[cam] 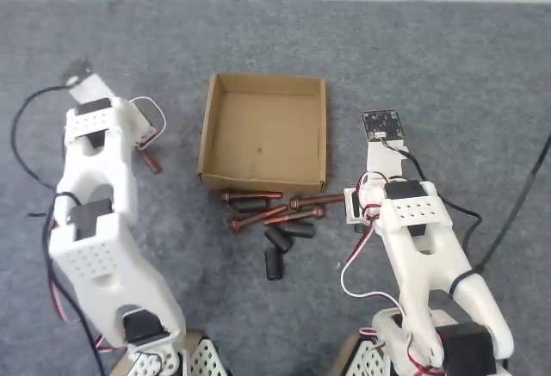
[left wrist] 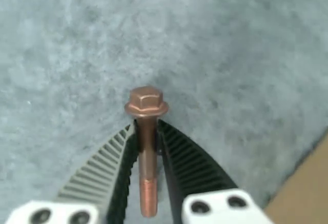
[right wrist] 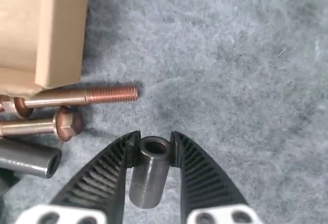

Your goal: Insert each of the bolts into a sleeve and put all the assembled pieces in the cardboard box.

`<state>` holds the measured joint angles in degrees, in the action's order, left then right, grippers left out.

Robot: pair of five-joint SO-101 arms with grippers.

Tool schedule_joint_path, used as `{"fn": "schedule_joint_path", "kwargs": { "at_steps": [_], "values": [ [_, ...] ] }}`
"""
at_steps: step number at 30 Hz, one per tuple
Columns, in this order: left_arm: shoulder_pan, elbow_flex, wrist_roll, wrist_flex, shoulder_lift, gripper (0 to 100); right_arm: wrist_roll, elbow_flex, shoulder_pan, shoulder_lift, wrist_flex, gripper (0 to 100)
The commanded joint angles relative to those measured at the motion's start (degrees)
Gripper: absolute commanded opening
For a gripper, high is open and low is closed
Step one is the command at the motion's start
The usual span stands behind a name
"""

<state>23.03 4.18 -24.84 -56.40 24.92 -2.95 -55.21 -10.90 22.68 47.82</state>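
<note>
Two white arms work over a grey felt-covered table (cam: 448,58). The left arm (cam: 95,195) extends forward, left of the shallow square cardboard box (cam: 207,135). The left gripper (left wrist: 146,127) points down at the felt, its jaws clamped on the shank of a copper-coloured hex-flange bolt (left wrist: 147,152), head outward. The right arm (cam: 417,230) is bent near the box's front right corner. The right gripper (right wrist: 154,138) grips a dark grey cylindrical metal sleeve (right wrist: 150,175), open bore outward. Loose copper bolts (cam: 267,208) and black sleeves (cam: 280,243) lie just in front of the box.
</note>
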Motion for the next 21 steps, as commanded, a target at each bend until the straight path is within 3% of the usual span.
{"fn": "schedule_joint_path", "kwargs": {
  "at_steps": [1, 16, 21],
  "values": [
    [-1.1, 0.9, 5.6, -1.3, -7.9, 3, 0.9, 0.3, 0.4, 3.2, -1.1, 0.7],
    [-9.1, 16.0, 20.8, 3.6, -18.1, 4, 0.9, 0.3, 0.5, 3.2, -1.1, 0.7],
    [-9.7, 15.8, 21.2, 3.5, -14.7, 4, 0.9, 0.3, 0.7, 3.3, -1.1, 0.7]
  ]
}}
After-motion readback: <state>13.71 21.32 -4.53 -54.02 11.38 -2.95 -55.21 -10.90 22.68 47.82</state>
